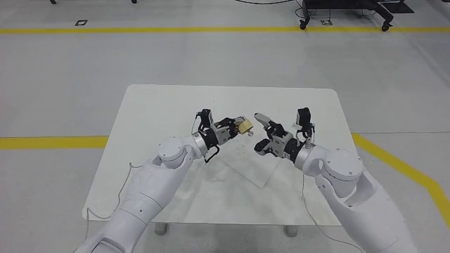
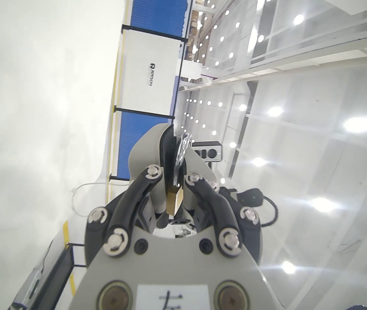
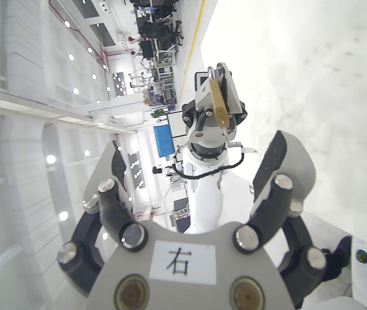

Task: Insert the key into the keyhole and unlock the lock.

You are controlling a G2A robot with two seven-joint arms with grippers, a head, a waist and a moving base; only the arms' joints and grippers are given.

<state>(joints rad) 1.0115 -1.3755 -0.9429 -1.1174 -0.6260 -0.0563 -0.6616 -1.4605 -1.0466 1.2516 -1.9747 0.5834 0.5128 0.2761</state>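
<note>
Left end effector (image 2: 173,153) clamps the lock (image 2: 174,199) above the tabletop (image 1: 155,112) middle; a thin sliver, possibly the key (image 3: 225,132), juts from its base. Right end effector (image 3: 199,149) gapes wide, empty.

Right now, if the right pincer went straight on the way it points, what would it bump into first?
Most likely the brass lock, held in the left pincer straight ahead of the open right pincer; depth is hard to judge.

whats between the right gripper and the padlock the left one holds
Nothing: in the top view only bare table shows between the right gripper and the padlock.
</note>
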